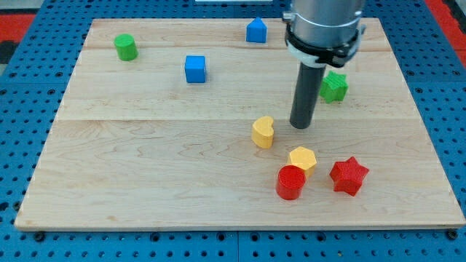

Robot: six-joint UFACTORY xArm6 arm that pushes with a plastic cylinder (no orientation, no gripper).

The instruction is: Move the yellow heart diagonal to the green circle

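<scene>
**Tip lined up right of the yellow heart, push not yet begun**

Since the arm carries only a rod, there are no jaws to report, nothing opens or clamps. The tip sits on the bench just to the view's right of the yellow heart, slightly above it, apart from it with a small gap. Heart lies near the bench's middle, well apart from the green circle, which stands at the view's top left corner.

Other blocks: blue cube between heart and circle, toward the top; blue house-shaped block at the top edge; green star partly behind the rod; yellow hexagon, red cylinder and red star clustered below right of the heart.

Step in hand, as I judge it: approach, setting up behind the heart. Next move calls for contact on the heart's right side and a long push toward the view's upper left, steering under the blue cube, stopping off a corner of the circle, not level with it.
</scene>
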